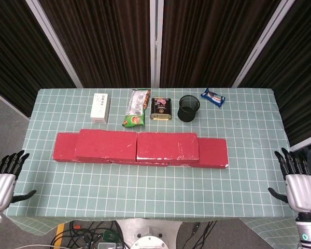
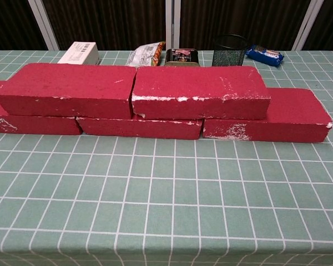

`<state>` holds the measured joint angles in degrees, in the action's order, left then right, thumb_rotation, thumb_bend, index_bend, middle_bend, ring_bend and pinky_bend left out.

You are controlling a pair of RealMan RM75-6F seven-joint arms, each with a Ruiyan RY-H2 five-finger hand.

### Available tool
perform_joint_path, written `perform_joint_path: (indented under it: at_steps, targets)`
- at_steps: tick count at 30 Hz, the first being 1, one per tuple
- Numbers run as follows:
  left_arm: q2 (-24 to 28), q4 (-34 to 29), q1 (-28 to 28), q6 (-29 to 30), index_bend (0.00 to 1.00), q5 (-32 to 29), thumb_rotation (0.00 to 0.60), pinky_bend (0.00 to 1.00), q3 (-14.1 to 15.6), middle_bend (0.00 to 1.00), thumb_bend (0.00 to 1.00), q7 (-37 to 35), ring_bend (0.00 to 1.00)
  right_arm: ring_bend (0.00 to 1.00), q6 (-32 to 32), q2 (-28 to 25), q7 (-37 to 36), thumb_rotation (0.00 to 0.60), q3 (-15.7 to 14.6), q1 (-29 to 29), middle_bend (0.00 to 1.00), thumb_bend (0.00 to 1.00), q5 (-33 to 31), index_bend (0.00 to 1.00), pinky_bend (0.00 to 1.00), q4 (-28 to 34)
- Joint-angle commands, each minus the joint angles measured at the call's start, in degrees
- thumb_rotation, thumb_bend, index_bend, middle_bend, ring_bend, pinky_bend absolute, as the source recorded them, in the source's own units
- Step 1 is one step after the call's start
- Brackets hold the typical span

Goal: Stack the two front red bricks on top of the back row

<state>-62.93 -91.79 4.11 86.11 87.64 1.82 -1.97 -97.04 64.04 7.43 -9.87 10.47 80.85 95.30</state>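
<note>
Bricks: both upper red bricks (image 2: 65, 87) (image 2: 198, 90) sit atop back row (image 2: 291, 113). Heavy, stiff, gritty; you'd grip across short sides. Left hand (image 1: 1, 182), right hand (image 1: 299, 188) empty, fingers spread, off tabletop edges.

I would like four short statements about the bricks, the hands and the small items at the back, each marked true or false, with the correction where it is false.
1. Two red bricks lie on top of the lower row of bricks. True.
2. The right hand holds a brick. False: it holds nothing, at the table's right edge, fingers apart.
3. The black mesh cup stands behind the bricks. True.
4. The left hand rests on the white box. False: it is off the table's left front corner, far from the box.
</note>
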Motion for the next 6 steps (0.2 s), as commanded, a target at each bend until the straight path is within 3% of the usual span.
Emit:
perform_joint_path:
  at_steps: [1, 6]
  targets:
    - [-0.5, 0.2, -0.8, 1.0, 0.04, -0.6, 0.600, 0.00, -0.4, 0.00, 0.00, 0.9, 0.00, 0.00, -0.5, 2.0, -1.3, 0.600, 0.4, -2.3, 0.00, 0.00, 0.7, 0.00, 0.00, -2.3]
    - [-1.5, 1.3, -1.6, 2.3, 0.04, -0.8, 0.600, 0.00, -0.9, 0.00, 0.00, 1.9, 0.00, 0.00, 1.5, 2.4, -2.7, 0.600, 1.6, -3.2, 0.00, 0.00, 1.2, 0.00, 0.00, -3.2]
